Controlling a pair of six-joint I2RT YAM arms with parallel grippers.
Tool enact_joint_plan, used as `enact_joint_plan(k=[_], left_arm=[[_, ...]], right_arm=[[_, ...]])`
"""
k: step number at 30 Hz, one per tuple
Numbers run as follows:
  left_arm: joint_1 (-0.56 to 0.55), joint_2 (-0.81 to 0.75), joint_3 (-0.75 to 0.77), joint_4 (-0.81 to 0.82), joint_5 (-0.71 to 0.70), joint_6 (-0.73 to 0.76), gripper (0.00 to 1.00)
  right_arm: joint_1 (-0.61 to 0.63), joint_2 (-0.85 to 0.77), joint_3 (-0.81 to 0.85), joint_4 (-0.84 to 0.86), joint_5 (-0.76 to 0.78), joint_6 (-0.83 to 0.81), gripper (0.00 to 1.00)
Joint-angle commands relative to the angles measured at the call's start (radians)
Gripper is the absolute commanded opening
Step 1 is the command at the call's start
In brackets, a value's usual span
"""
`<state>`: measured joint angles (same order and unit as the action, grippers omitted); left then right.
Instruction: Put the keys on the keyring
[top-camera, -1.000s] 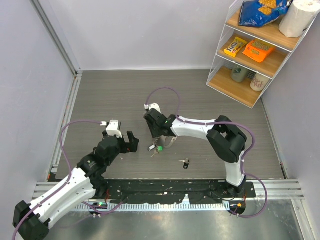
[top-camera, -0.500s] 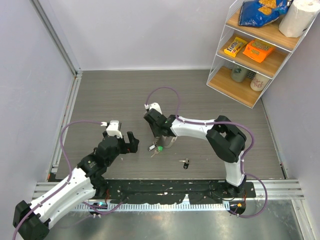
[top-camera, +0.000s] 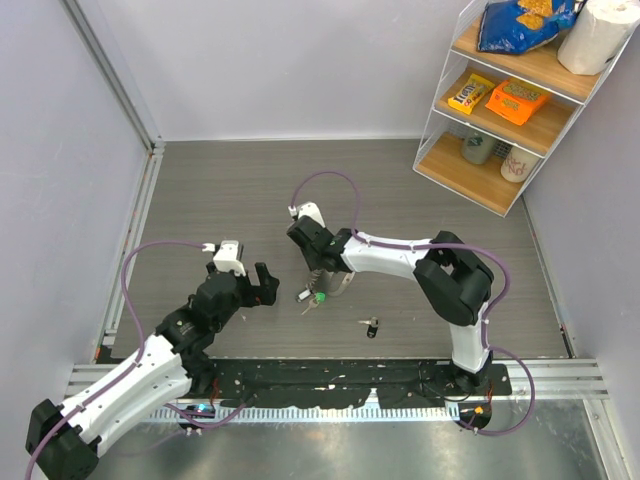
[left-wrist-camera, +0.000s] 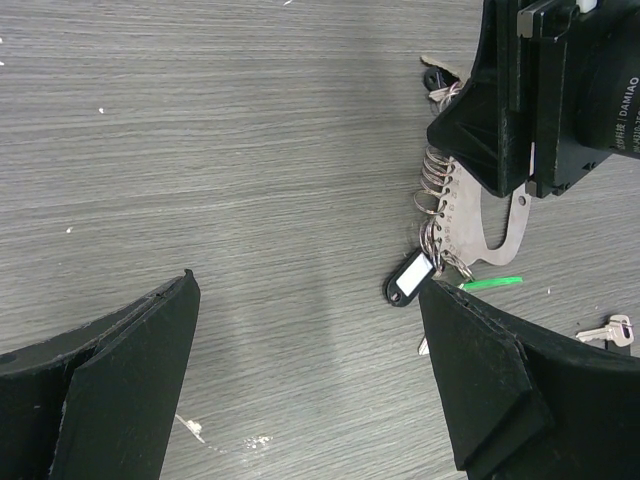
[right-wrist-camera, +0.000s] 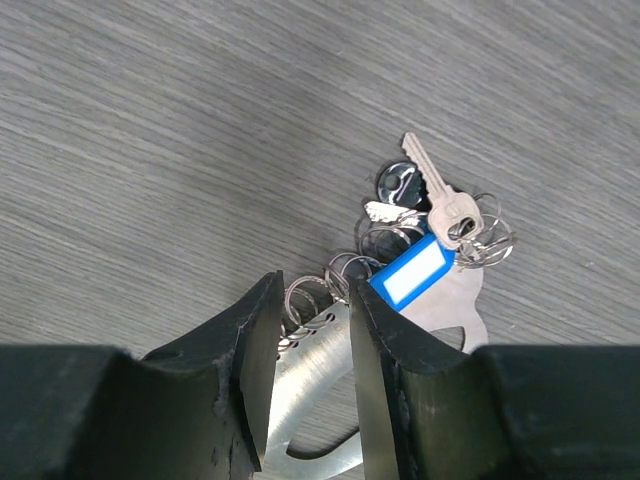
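The keyring (right-wrist-camera: 330, 385) is a flat silvery plate with several wire rings and a blue tag (right-wrist-camera: 412, 272). My right gripper (right-wrist-camera: 313, 290) is part open at its ring-bearing strip, just over the table (top-camera: 230, 190). A silver key (right-wrist-camera: 440, 200) and a dark-headed key (right-wrist-camera: 398, 183) hang by the tag. In the top view a green-headed key (top-camera: 319, 297) lies under the right gripper (top-camera: 318, 275), and a black-headed key (top-camera: 371, 327) lies loose to its right. My left gripper (top-camera: 262, 287) stands open to the left of the keyring (left-wrist-camera: 470, 225), with only bare table between its fingers (left-wrist-camera: 130, 350).
A wire shelf (top-camera: 505, 100) with snack boxes, cups and a paper roll stands at the back right. Grey walls close in the left and back sides. Purple cables (top-camera: 330, 180) arc over both arms. Another small silver key (left-wrist-camera: 605, 330) lies near the left gripper's right finger.
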<state>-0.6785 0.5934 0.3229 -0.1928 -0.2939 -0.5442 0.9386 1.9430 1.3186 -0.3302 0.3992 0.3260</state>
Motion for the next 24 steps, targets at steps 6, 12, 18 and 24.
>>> enact_joint_plan(k=[6,12,18,24], left_arm=[[0.005,-0.004,-0.002,0.059,0.004,-0.011,0.99],[0.007,-0.006,-0.002,0.059,0.006,-0.014,0.99],[0.008,-0.007,-0.002,0.059,0.006,-0.013,0.99],[0.007,-0.007,-0.004,0.061,0.006,-0.014,0.99]], right_arm=[[-0.030,-0.067,0.034,0.025,0.032,-0.022,0.38],[-0.043,-0.039,0.044,0.037,-0.017,-0.022,0.36],[-0.047,-0.026,0.050,0.045,-0.048,-0.025,0.34],[-0.046,-0.010,0.051,0.040,-0.083,-0.028,0.33]])
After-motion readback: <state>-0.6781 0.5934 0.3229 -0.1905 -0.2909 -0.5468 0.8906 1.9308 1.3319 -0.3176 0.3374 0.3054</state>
